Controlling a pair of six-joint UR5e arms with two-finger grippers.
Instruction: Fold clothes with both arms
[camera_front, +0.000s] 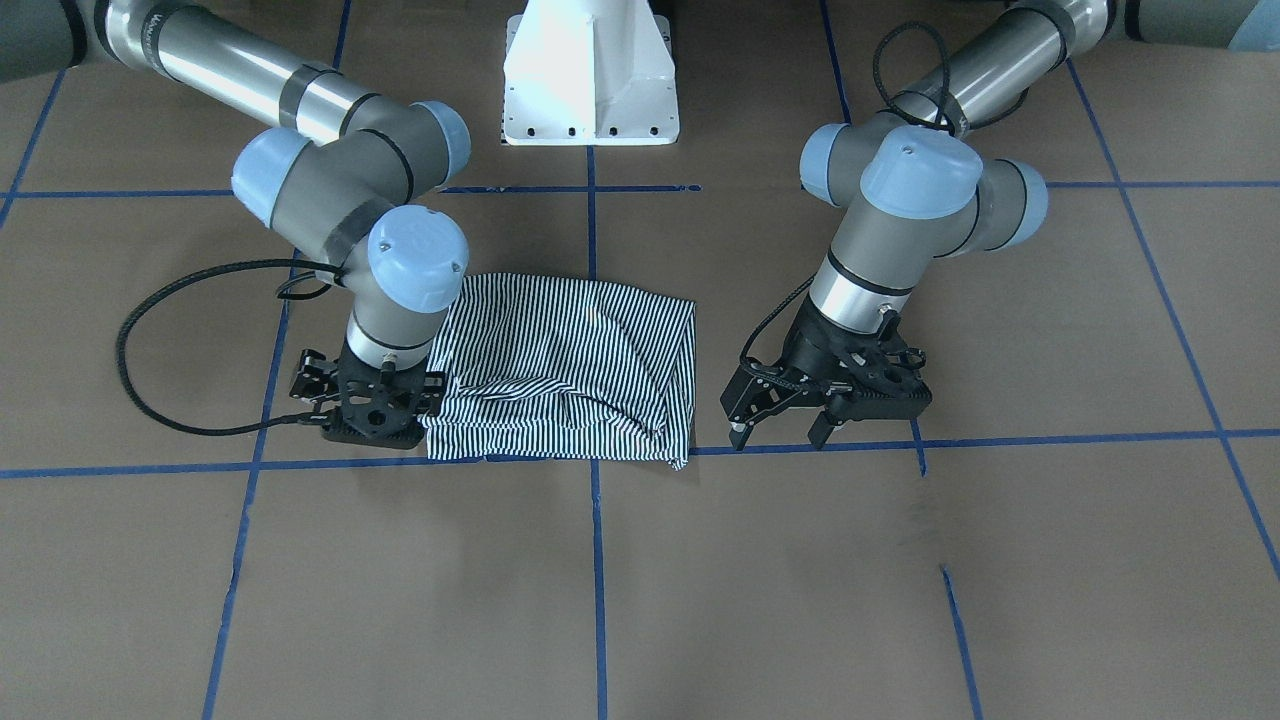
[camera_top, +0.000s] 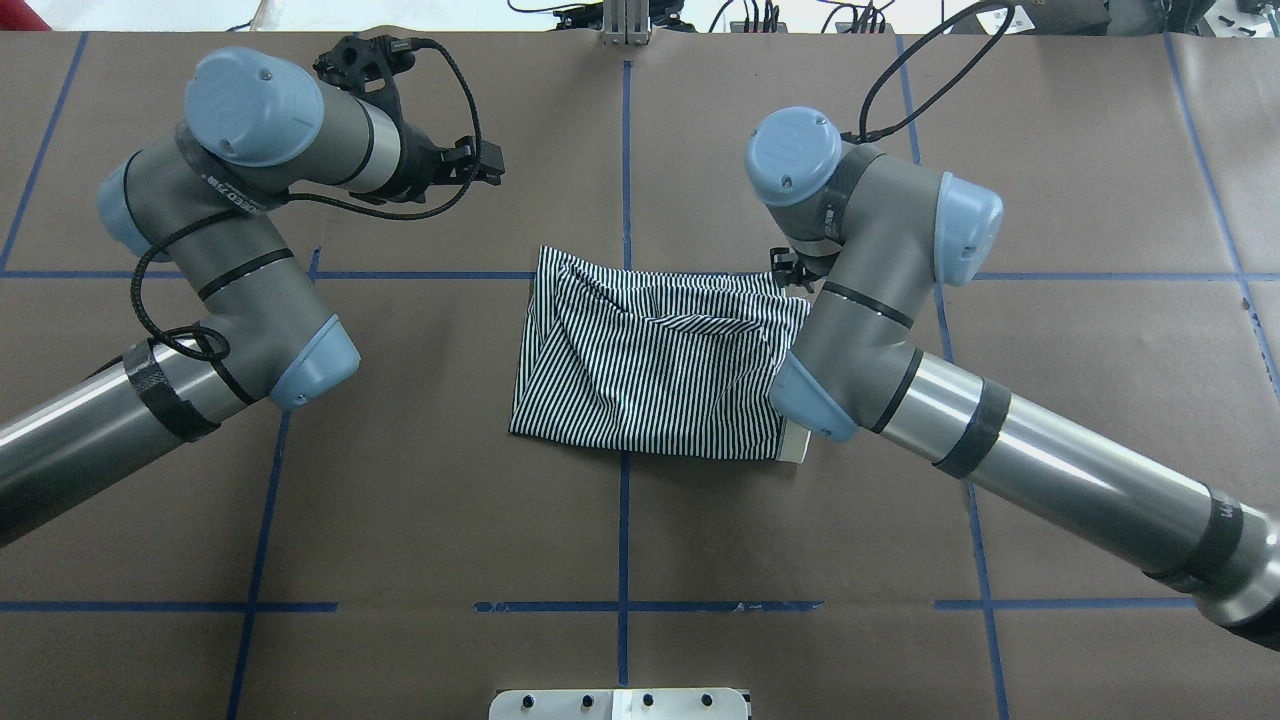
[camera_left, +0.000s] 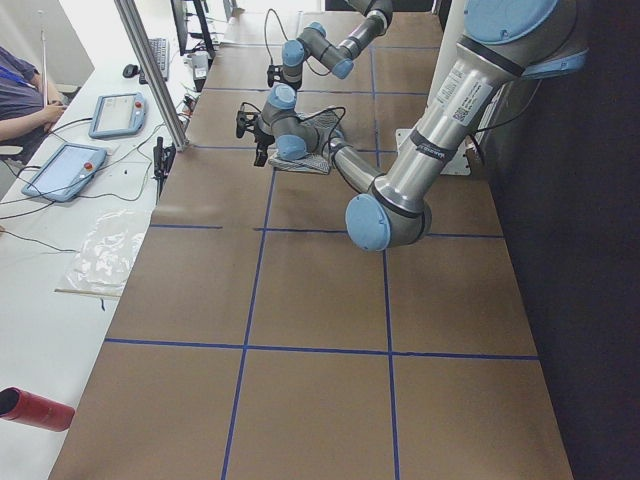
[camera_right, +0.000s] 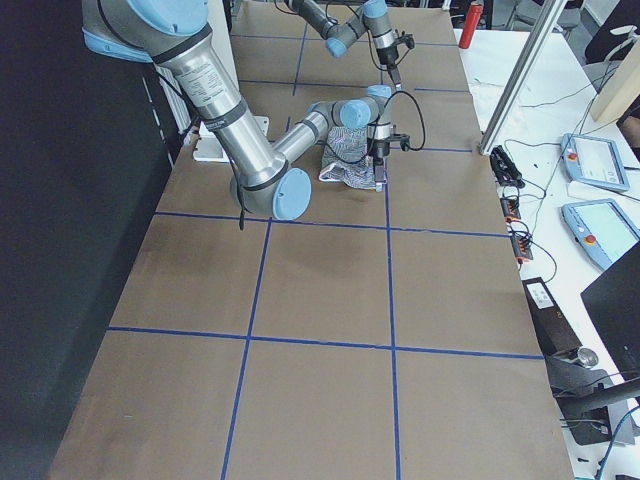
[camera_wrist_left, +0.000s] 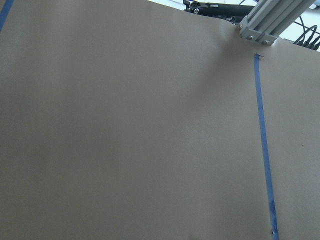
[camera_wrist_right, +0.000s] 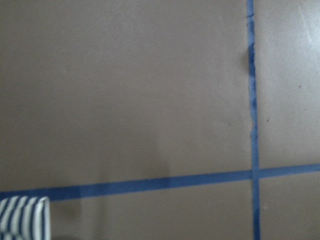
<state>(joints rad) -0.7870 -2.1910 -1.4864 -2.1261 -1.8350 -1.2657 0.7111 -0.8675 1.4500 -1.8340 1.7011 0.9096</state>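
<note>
Two pincers flank the shirt (camera_front: 570, 360), its long axis running between them. My right pincer (camera_front: 372, 425) sits at one end, grip unreadable; my left pincer (camera_front: 778, 435) hangs spread, off the other.

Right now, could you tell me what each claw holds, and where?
Left claw: open, empty. Right claw sits at the striped shirt's edge; grip unreadable.

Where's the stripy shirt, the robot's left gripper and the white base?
shirt (camera_front: 570, 350): front-facing view, middle of the striped cloth.
left gripper (camera_front: 777, 435): front-facing view, midway between its two spread fingertips.
base (camera_front: 590, 75): front-facing view, its white front face.
</note>
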